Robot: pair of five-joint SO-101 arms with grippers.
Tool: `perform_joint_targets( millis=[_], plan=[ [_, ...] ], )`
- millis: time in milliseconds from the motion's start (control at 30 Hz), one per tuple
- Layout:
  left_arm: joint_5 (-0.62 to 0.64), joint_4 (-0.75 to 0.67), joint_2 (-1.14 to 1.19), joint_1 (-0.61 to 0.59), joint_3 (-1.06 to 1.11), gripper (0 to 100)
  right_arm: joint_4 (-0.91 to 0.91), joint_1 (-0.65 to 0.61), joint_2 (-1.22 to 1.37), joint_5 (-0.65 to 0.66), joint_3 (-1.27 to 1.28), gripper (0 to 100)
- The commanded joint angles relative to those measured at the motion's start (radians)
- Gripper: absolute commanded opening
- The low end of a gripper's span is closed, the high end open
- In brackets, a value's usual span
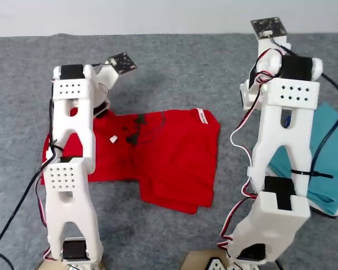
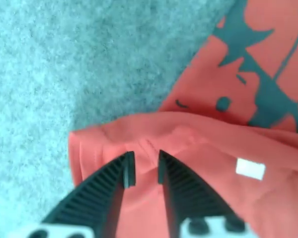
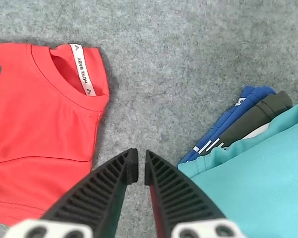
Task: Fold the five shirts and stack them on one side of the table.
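While both arms stood over the grey tabletop, a partly folded red shirt lay at frame centre.
Left tool was partly open over a raised fold at the red shirt's edge, near its dark print. Right tool had its fingers nearly together, gripping nothing, over bare tabletop between the red shirt's collar and the folded stack. The stack sat at the right edge of the high view: teal shirt on top, blue shirt and dark shirt poking out underneath.
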Motion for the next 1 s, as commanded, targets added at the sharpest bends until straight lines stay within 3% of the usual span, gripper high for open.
perform_joint_targets(
  millis=[0, 167, 633, 967],
  plan=[
    [0.006, 0.049, -0.041, -0.008, -0.061, 7, 0.038, -0.001, -0.056, 0.011, -0.005, 3.5],
    [0.005, 0.023, -0.038, -0.021, -0.012, 8, 0.038, -0.001, -0.056, 0.012, -0.005, 3.5],
    [0.006, -0.258, -0.038, -0.038, 0.24, 14, 0.038, -0.001, -0.054, 0.012, -0.005, 3.5],
    [0.006, -0.276, -0.051, -0.031, 0.259, 1, 0.038, -0.001, -0.054, 0.012, -0.005, 3.5]
  ],
)
